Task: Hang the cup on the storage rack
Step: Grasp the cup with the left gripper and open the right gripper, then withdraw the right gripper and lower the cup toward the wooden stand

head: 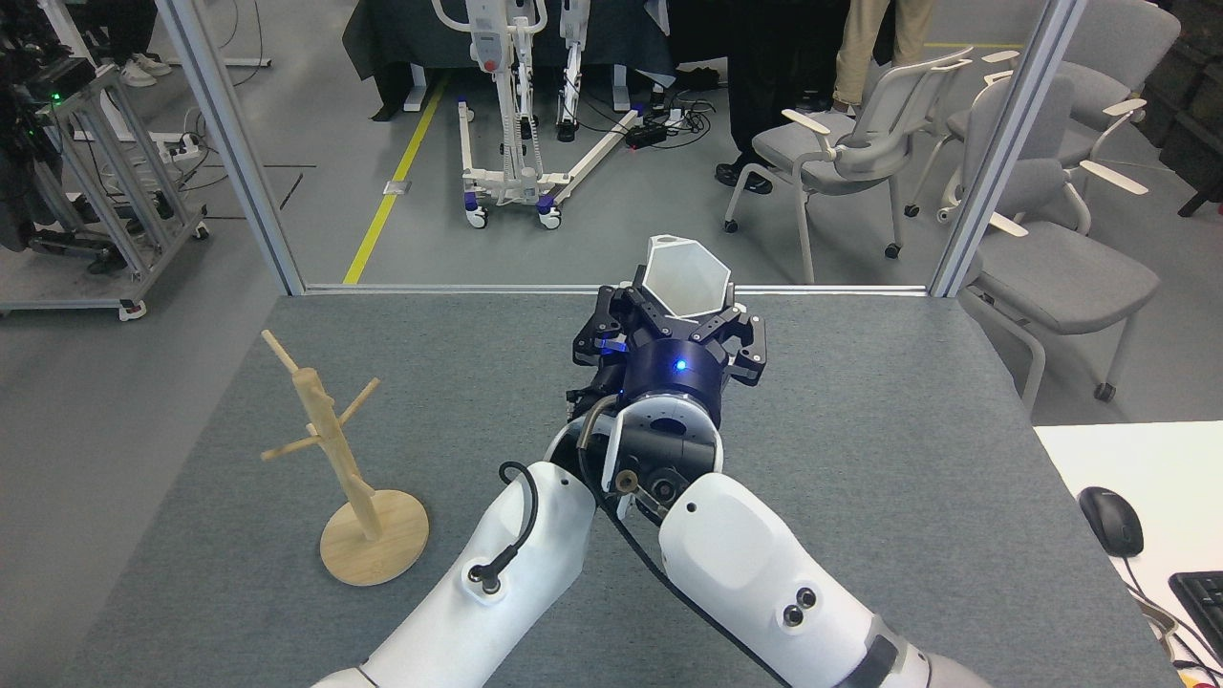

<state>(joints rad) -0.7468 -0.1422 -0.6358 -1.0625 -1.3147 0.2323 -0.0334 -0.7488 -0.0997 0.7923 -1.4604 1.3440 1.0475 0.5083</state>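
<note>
Holding the cup (684, 278) up over the grey table (908, 459).
On my left the storage rack (355, 478) stands well apart; my right gripper (682, 320) is clamped on the cup; my left gripper (585, 397) hides beneath, state unclear.

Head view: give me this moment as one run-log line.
stage: handing cup from right gripper to left | right gripper: shut on cup, held above table | rack: pegs bare, left of arms | left gripper: hidden
</note>
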